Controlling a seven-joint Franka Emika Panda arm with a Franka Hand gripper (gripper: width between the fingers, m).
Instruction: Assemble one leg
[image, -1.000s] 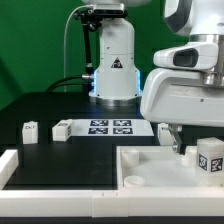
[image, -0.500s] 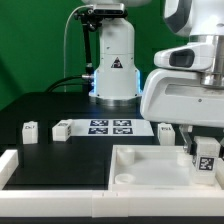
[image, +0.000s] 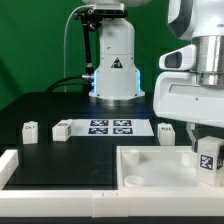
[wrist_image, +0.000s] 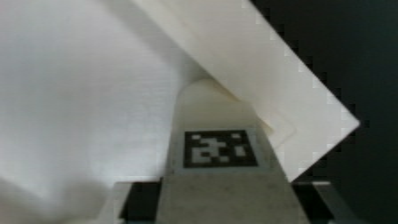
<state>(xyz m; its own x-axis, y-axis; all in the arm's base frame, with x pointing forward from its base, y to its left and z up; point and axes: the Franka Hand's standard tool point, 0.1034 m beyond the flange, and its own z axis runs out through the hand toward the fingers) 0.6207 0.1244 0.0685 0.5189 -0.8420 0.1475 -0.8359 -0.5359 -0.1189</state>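
My gripper (image: 207, 150) is shut on a leg (image: 208, 156), a small white block with a black-and-white tag. It holds the leg upright over the near right corner of the large white rimmed panel (image: 140, 158). In the wrist view the leg (wrist_image: 217, 130) fills the space between my dark fingers (wrist_image: 146, 203), its tip pointing into the panel's corner (wrist_image: 267, 60). I cannot tell if the leg touches the panel. Three more legs lie on the black table: two on the exterior view's left (image: 30, 131) (image: 62, 129) and one behind the panel (image: 166, 131).
The marker board (image: 110, 127) lies on the table in front of the arm's white base (image: 115, 70). A low white rail (image: 8, 165) runs along the near left edge.
The arm's hand has shifted a little to the exterior view's right. The held leg has stayed near the panel's right corner.
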